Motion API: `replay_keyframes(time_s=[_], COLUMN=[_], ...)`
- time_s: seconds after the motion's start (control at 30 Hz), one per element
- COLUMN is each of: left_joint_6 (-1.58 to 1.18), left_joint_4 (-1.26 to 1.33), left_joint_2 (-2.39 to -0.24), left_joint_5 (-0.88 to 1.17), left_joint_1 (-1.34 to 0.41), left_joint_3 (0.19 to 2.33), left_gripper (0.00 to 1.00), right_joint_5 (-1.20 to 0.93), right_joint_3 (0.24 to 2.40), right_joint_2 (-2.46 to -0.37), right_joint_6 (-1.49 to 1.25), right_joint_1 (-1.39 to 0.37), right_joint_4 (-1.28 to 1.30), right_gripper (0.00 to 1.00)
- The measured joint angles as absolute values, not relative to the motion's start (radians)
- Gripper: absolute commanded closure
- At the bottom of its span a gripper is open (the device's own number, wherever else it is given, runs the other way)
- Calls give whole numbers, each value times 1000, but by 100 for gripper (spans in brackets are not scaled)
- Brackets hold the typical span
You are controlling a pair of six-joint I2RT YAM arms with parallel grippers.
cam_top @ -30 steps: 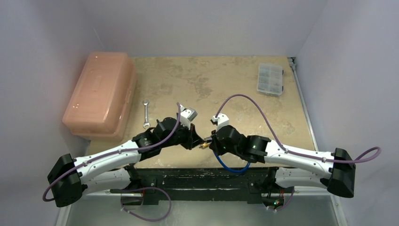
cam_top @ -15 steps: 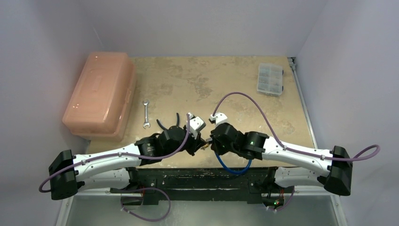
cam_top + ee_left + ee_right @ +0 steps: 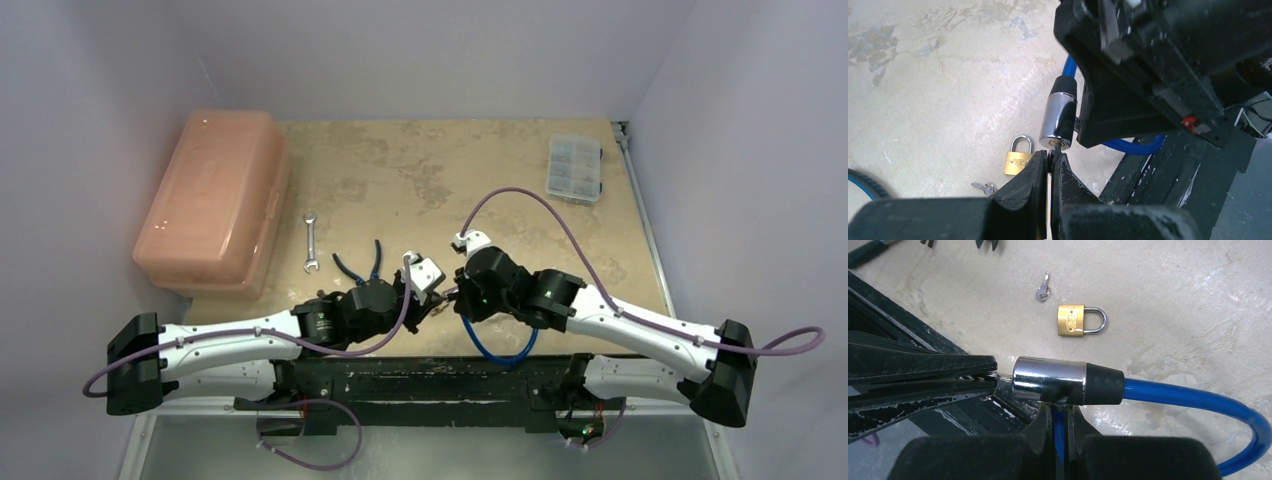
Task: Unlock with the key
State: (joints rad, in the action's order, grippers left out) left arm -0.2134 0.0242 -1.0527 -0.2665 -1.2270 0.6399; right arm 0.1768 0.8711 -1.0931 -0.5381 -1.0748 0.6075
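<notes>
My left gripper [image 3: 1050, 156] is shut on a small key [image 3: 1057, 146], and the key's tip sits in the keyhole of a chrome lock cylinder [image 3: 1058, 120]. The cylinder [image 3: 1048, 379] belongs to a blue cable lock [image 3: 1188, 397]. My right gripper [image 3: 1059, 407] is shut on the blue cable just under the cylinder and holds it above the table. In the top view both grippers, left [image 3: 437, 303] and right [image 3: 462, 297], meet near the table's front edge. A second tiny silvery key [image 3: 1043, 290] lies loose on the table beside a small brass padlock [image 3: 1071, 320].
Blue-handled pliers [image 3: 362, 262] and a silver wrench [image 3: 311, 242] lie left of the grippers. A pink plastic box [image 3: 212, 200] stands at the far left. A clear parts organizer [image 3: 575, 167] sits at the back right. The black front rail [image 3: 420, 375] runs below the grippers.
The left gripper has turned almost in place, uncovering the pliers. The right gripper has shifted slightly right with the lock. Both grippers stay joined at the lock.
</notes>
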Motion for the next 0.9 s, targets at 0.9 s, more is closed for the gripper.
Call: replay_keyframes(time_s=[0.9], left_joint_6=[177], left_joint_4=[346], left_joint_2=[-1162], left_joint_5=[-704], left_joint_1=[-1497], left_joint_3=[536], left_gripper=[100], right_joint_5=[-147], right_joint_3=[957], right_joint_2=[-1165], right_joint_6=[-410], right_joint_1=[-891], right_joint_4=[725], right_gripper=[100])
